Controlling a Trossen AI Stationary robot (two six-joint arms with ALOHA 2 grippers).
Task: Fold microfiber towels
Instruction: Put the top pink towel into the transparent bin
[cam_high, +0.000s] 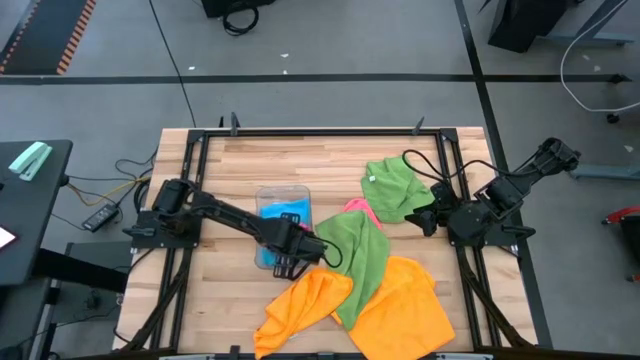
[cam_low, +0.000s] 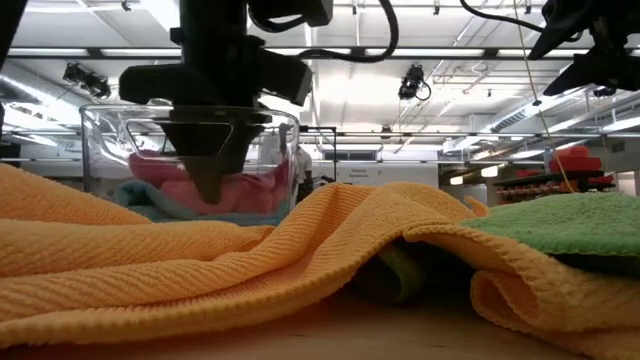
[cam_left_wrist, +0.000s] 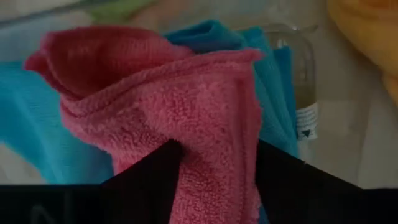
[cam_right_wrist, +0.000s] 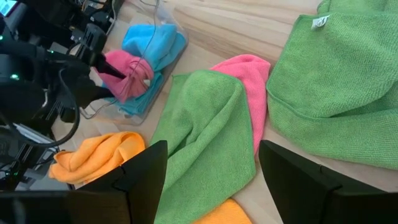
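High view is showing the left gripper (cam_high: 291, 262) reaching over the near end of a clear plastic tray (cam_high: 283, 194) that is sitting on the wooden table (cam_high: 230, 170). Left wrist view is showing its two dark fingers (cam_left_wrist: 152, 177) standing on either side of a bunched pink towel (cam_left_wrist: 168, 112), with the cloth filling the gap between them; the pink towel is lying on top of a sky blue towel (cam_left_wrist: 37, 137) inside the tray. A small white sticker (cam_left_wrist: 306, 118) with a dark triangle mark is showing on the tray wall; its writing is too small to read.

The right gripper (cam_high: 428, 218) is waiting near the right edge of the table, its fingers (cam_right_wrist: 143, 168) standing wide apart and holding nothing. Just beside it a green towel (cam_high: 397, 186) is lying crumpled, and a white sewn-in tag (cam_right_wrist: 319, 22) is showing at its corner in the right wrist view, with no legible print.

A second green towel (cam_high: 362, 255) is draping across the middle of the table, overlapping a second pink towel (cam_high: 360, 208) and two orange towels (cam_high: 410, 310) that are spreading toward the near edge. In the low view an orange towel (cam_low: 200, 260) is filling the foreground, with the tray behind it.
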